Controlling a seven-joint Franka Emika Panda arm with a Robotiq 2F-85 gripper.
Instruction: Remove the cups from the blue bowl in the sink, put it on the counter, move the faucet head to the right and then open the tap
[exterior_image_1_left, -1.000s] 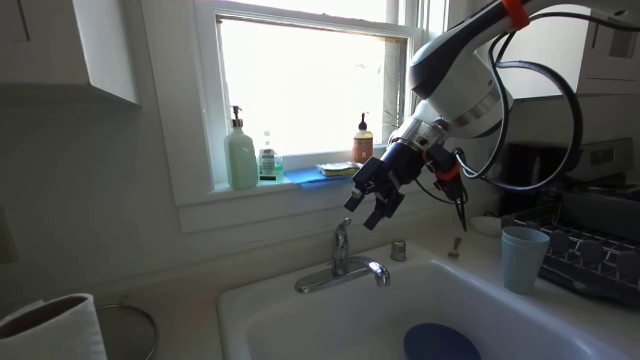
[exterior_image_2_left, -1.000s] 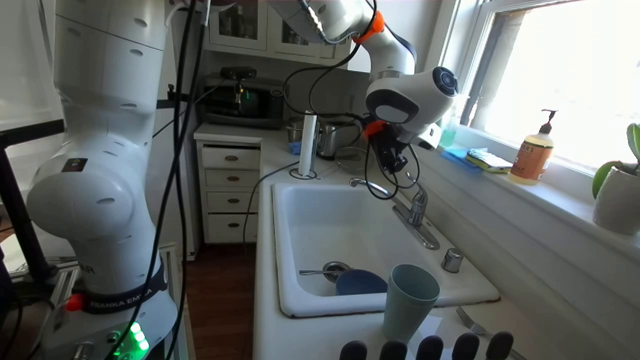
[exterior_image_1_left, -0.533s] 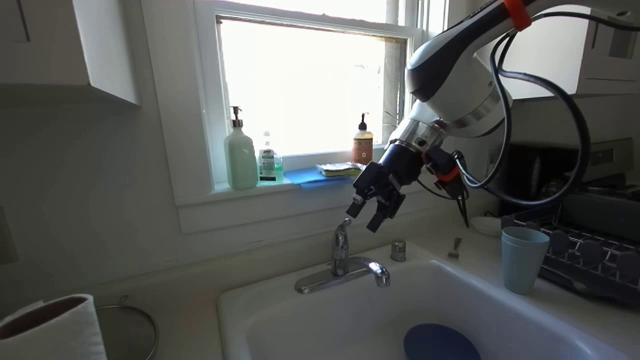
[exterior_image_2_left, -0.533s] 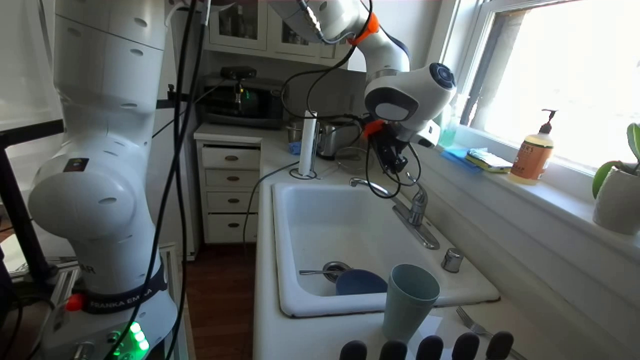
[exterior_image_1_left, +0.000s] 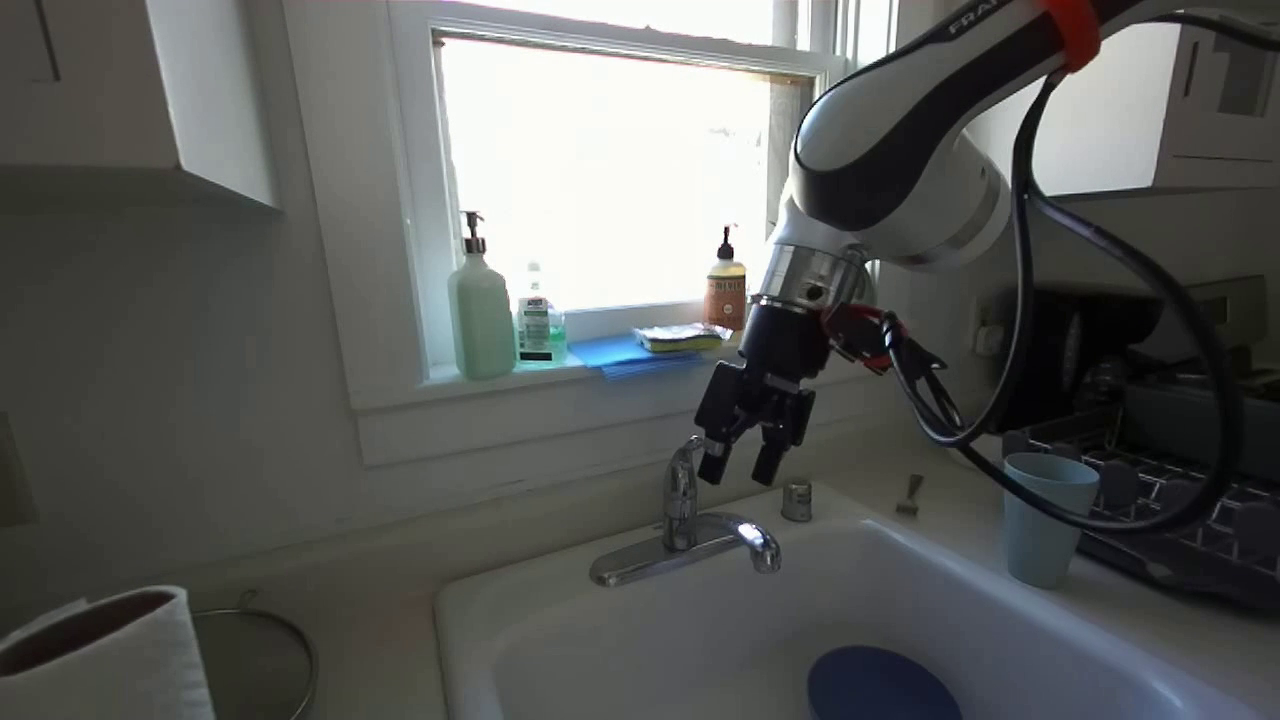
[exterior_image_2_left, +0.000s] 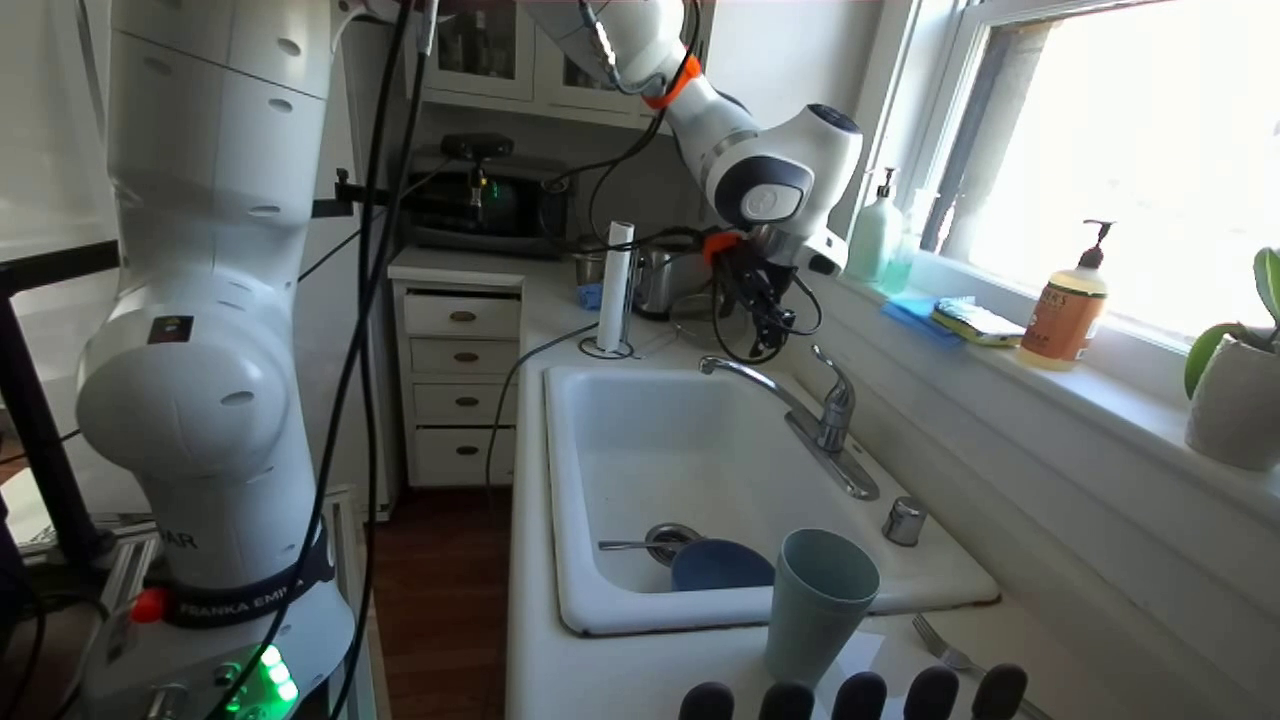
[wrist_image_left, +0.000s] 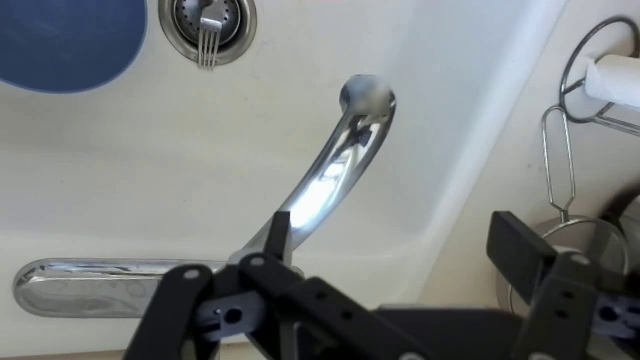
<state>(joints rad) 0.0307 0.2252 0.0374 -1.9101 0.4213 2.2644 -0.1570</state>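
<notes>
My gripper (exterior_image_1_left: 739, 472) hangs above the back of the sink (exterior_image_2_left: 640, 440), fingers wide apart with nothing between them. In an exterior view one finger overlaps the tip of the tap (exterior_image_1_left: 681, 505); whether they touch I cannot tell. The faucet head (wrist_image_left: 325, 185) slants out over the basin in the wrist view, its base behind the left finger (wrist_image_left: 278, 235). That finger and its linkage hide part of the tap there. The blue bowl (exterior_image_2_left: 720, 565) lies in the basin near the drain. A pale blue tumbler, of the cups (exterior_image_2_left: 822, 600), stands upright on the counter (exterior_image_2_left: 600, 675).
A fork (wrist_image_left: 210, 40) rests over the drain. Behind the faucet, the windowsill holds soap bottles (exterior_image_1_left: 484, 315) and a sponge (exterior_image_1_left: 682, 338). A chrome knob (exterior_image_2_left: 905, 520) stands on the sink's rim. A paper towel roll (exterior_image_2_left: 614, 290) and a strainer (wrist_image_left: 585, 240) sit on the counter.
The gripper has come down and swung steeper, its tips now lower beside the tap's lever. In an exterior view the arm has shifted left. Jaws stay apart; bowl, cups and faucet are unmoved.
</notes>
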